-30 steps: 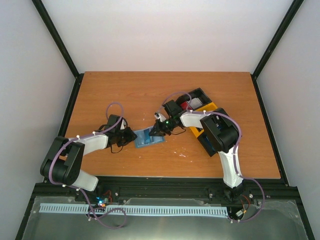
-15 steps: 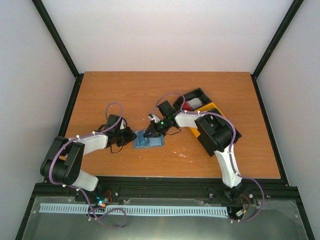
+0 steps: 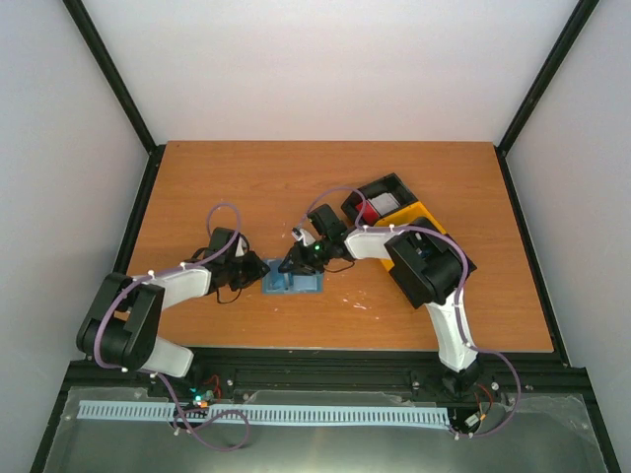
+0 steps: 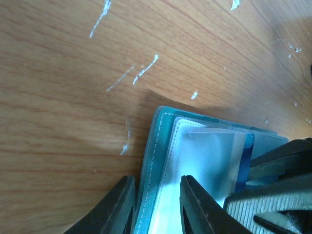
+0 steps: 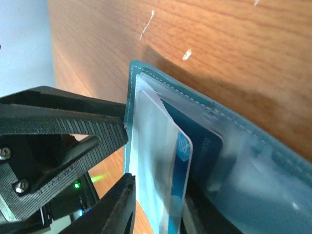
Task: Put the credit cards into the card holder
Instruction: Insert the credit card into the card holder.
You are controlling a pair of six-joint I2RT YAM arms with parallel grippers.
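— Two grippers on one wallet. Which has hold of what?

— Your left gripper (image 4: 156,207) is open around the cover edge of the card holder (image 4: 195,151). The holder lies open and flat on the table (image 3: 217,177), straight ahead of those fingertips. Its long side runs away from them toward your right gripper (image 5: 156,204).

— And the right?

— A blue card (image 5: 181,165) and the sheet of the clear pocket (image 5: 151,146) stand between its fingers. The fingers are opening, not pressing. The card looks partly seated, its long axis pointing out from the fingertips into the pocket. Any further push should go along that line, toward your left hand.

— Anything left to fetch?

— Behind your right wrist, well apart from the holder, sits the black-and-yellow tray (image 3: 422,211). A red card (image 3: 367,211) lies in its far compartment. What the other compartments hold is hidden by the arm. Your right arm is much the nearer one to it.
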